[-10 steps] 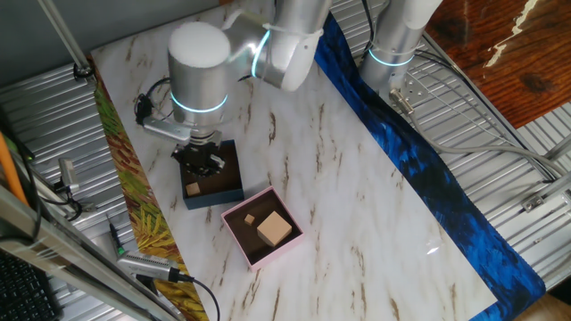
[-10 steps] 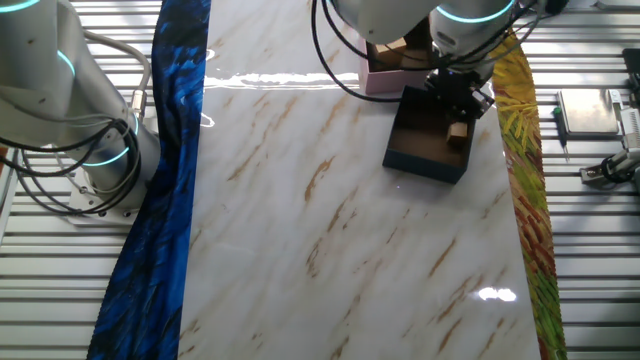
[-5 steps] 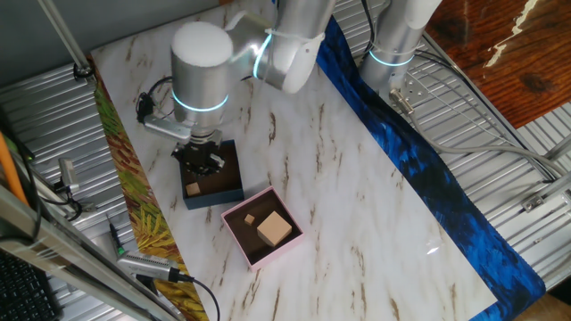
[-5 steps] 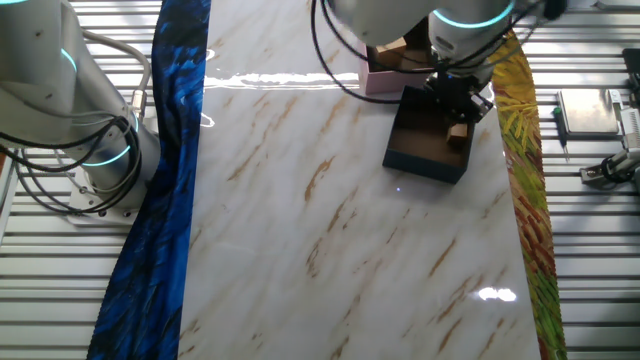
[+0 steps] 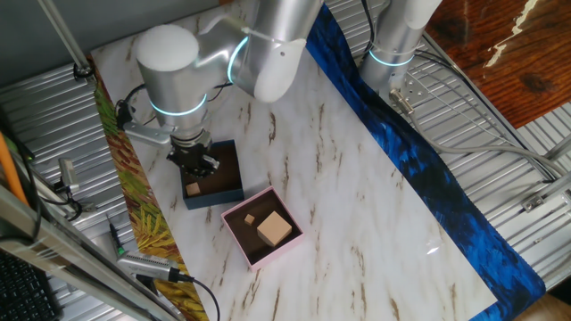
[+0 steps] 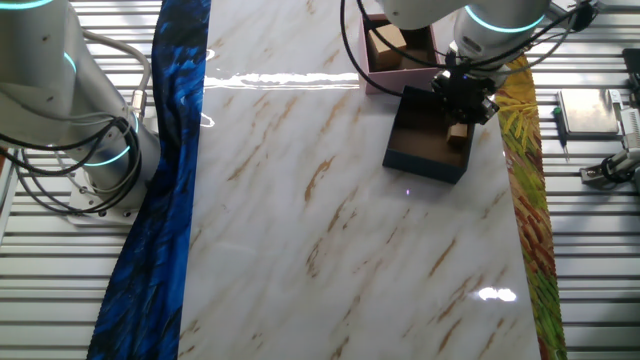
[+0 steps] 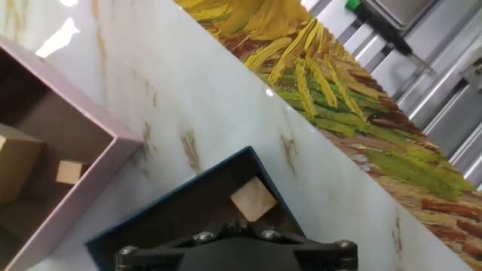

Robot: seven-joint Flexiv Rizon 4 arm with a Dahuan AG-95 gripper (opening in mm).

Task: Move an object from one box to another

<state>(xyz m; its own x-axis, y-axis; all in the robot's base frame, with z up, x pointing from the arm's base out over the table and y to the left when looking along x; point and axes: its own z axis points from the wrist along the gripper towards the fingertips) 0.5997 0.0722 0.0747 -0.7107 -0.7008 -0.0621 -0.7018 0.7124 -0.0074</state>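
In the hand view the gripper (image 7: 235, 252) shows as a dark housing with screws at the bottom edge; its fingertips show at the bottom centre, so the jaws can be seen to be together. The fixed views show it as a small dark mass, too small to settle this. The navy box (image 7: 188, 214) is cut off by the housing and the bottom edge, and the pink box (image 7: 71, 113) runs off the left edge. From the other fixed view the pink box (image 6: 398, 78) is partly covered by the arm (image 6: 490, 20).
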